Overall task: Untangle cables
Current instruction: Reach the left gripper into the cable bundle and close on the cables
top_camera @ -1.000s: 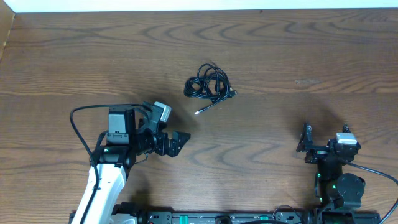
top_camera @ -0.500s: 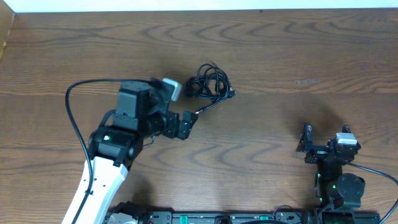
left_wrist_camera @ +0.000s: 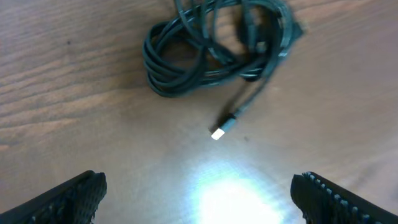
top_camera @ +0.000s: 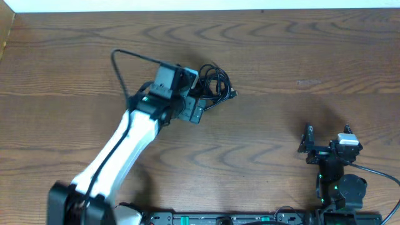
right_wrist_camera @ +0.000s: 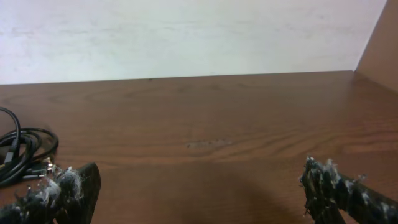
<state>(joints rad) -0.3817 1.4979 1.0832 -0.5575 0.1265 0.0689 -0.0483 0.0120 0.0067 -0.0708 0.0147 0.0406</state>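
Note:
A tangled bundle of black cable [top_camera: 214,83] lies on the wooden table, with one loose end stretching down-left to a small silver plug [top_camera: 199,113]. My left gripper [top_camera: 197,107] is open and empty, right at the bundle's lower-left side over the plug end. In the left wrist view the bundle [left_wrist_camera: 205,56] lies ahead of the wide-apart jaws [left_wrist_camera: 199,199], with the plug [left_wrist_camera: 217,133] between them and the coil. My right gripper [top_camera: 327,140] is open and empty at the near right, far from the cable. The right wrist view [right_wrist_camera: 199,193] shows the cable's edge [right_wrist_camera: 18,155] at far left.
Wooden table [top_camera: 300,56] with a pale wall along its far edge [right_wrist_camera: 186,31]. A raised wooden side panel stands at the right [right_wrist_camera: 382,43]. The left arm's own black cable loops above its wrist [top_camera: 125,59].
The left arm has swung up and to the right from the near left of the table to the cable bundle. The right arm has not moved.

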